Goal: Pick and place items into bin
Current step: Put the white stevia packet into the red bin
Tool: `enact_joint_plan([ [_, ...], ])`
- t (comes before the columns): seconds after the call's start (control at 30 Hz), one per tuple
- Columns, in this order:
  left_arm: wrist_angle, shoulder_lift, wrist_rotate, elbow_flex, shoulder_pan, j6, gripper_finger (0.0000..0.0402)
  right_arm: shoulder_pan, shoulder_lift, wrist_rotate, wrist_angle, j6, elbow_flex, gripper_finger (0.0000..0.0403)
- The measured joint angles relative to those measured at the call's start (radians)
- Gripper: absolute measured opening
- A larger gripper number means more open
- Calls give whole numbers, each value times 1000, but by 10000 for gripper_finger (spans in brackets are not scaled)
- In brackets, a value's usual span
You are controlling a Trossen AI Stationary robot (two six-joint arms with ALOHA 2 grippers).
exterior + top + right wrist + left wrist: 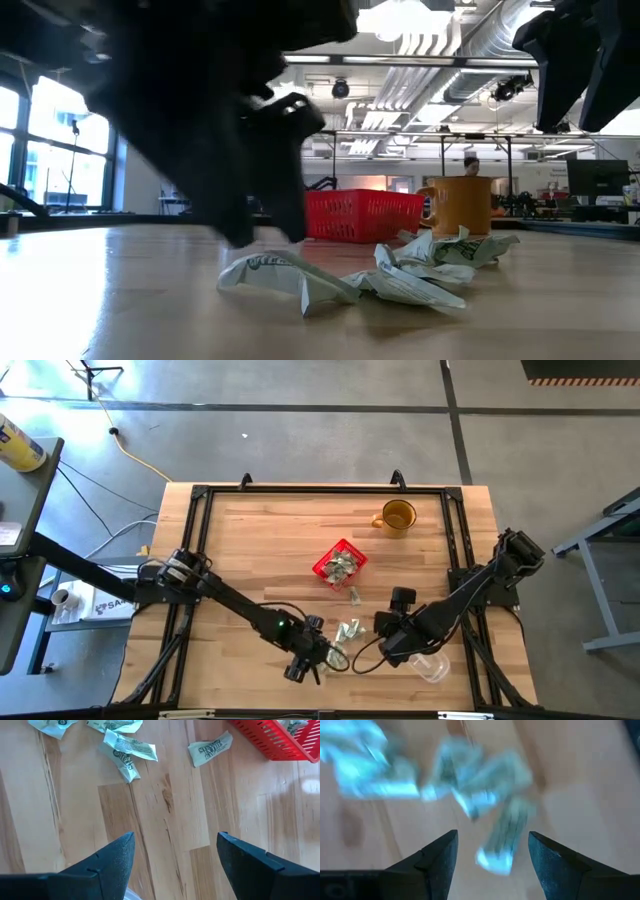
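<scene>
Hovering my left gripper (490,865), released, over loose wrappers (348,630) near the red bin (340,563); closing off-centre could pinch two or flick one across the desk (260,550).

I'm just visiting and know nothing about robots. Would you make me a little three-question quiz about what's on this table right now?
1. True or false: the red bin already has some wrapped items in it.
2. Which gripper is down over the loose items on the wood: A) left gripper, B) right gripper?
3. Fill in: the amber mug stands between the bin and the table's ____ edge, far or near from the arms' bases?

Key
1. True; pale wrappers show inside it.
2. A; its open fingers frame a wrapper in its wrist view. The right gripper is also open, over bare wood.
3. Far.
</scene>
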Motion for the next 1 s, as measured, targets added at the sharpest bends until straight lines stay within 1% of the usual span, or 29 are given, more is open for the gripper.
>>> enact_joint_plan([
  [0.03,-16,3,8,-2,-2,8,279,-1,0,0,-1,0,0,273],
  [0.1,21,20,19,3,-5,16,282,-3,0,0,-1,0,0,273],
  [0.2,1,38,22,0,-5,16,280,-12,0,1,-6,1,0,273],
  [0.27,-1,45,17,0,-3,17,270,-16,1,2,-6,0,-1,273],
  [0.33,-6,43,6,0,-3,17,249,-22,1,3,-6,0,-2,273],
  [0.4,-19,43,6,0,-4,17,216,-26,1,3,-8,0,-5,273],
  [0.47,-23,43,5,0,-3,17,175,-28,1,4,-8,-2,-7,273],
  [0.67,-33,43,4,4,-3,17,32,-40,1,12,-8,-17,-6,273],
  [0.7,-42,43,5,10,-3,17,24,-40,1,12,-8,-19,-6,273],
  [0.77,-63,43,5,22,-3,17,26,-40,1,13,-8,-25,-6,273],
  [0.9,-90,43,-17,29,-3,23,56,-39,1,23,-8,-27,-6,273],
  [0.93,-95,43,-17,29,-3,26,55,-39,1,23,-8,-27,-6,273],
  [1.0,-110,43,-17,29,-3,27,41,-39,1,24,-8,-27,-6,273],
])
